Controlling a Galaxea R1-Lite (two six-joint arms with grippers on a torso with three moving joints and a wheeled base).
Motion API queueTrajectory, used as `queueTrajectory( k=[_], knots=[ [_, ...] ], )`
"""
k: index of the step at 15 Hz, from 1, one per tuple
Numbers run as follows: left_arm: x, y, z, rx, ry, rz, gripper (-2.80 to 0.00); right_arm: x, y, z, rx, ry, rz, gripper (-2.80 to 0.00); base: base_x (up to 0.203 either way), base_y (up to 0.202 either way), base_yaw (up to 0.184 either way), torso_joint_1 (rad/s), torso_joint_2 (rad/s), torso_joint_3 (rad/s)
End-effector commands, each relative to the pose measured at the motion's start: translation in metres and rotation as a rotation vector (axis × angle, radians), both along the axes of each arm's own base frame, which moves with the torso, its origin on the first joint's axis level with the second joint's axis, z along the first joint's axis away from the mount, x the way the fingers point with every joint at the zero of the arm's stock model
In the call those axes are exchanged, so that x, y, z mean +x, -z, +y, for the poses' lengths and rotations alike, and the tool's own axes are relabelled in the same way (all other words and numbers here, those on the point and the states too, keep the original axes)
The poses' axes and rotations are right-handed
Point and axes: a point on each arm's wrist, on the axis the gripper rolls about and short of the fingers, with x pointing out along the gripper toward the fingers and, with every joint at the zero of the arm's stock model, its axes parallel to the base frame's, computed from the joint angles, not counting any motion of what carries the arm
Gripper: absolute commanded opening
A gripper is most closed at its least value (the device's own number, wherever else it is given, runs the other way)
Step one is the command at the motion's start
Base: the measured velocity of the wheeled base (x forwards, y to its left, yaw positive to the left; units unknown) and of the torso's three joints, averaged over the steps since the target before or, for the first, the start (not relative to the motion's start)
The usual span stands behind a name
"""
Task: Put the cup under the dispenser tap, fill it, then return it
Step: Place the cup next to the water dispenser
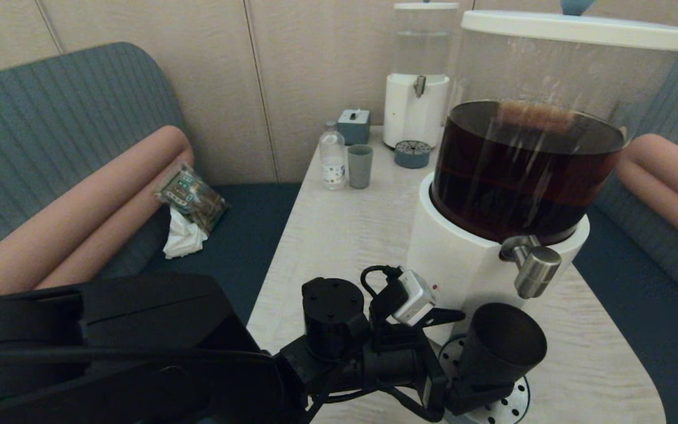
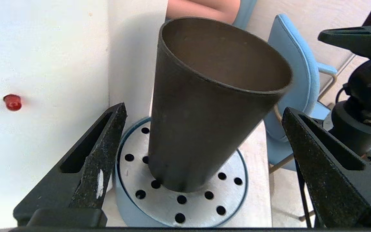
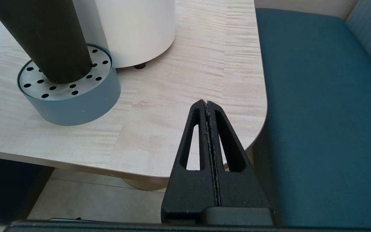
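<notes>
The cup (image 2: 204, 109) stood upright between the left gripper's (image 2: 201, 167) released fingers (image 2: 98, 161), touching neither; the right gripper's (image 3: 208, 129) were clenched.

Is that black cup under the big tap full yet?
Empty: the cup on the drip tray shows bare dark inner walls, no liquid visible.
</notes>
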Motion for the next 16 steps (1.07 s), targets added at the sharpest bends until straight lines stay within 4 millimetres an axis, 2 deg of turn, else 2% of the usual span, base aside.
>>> queueTrajectory(
  k=[1, 16],
  knots=[
    [0.002, 0.005, -0.003, 0.0, 0.004, 0.002, 0.0, 0.0, 0.0, 0.0, 0.0, 0.0, 0.002, -2.8, 0.0, 0.0, 0.0, 0.0, 0.0, 0.0],
    [0.01, 0.005, -0.017, -0.024, 0.013, -0.008, 0.0, 0.0, 0.0, 0.0, 0.0, 0.0, 0.001, -2.8, 0.0, 0.0, 0.0, 0.0, 0.0, 0.0]
  ],
)
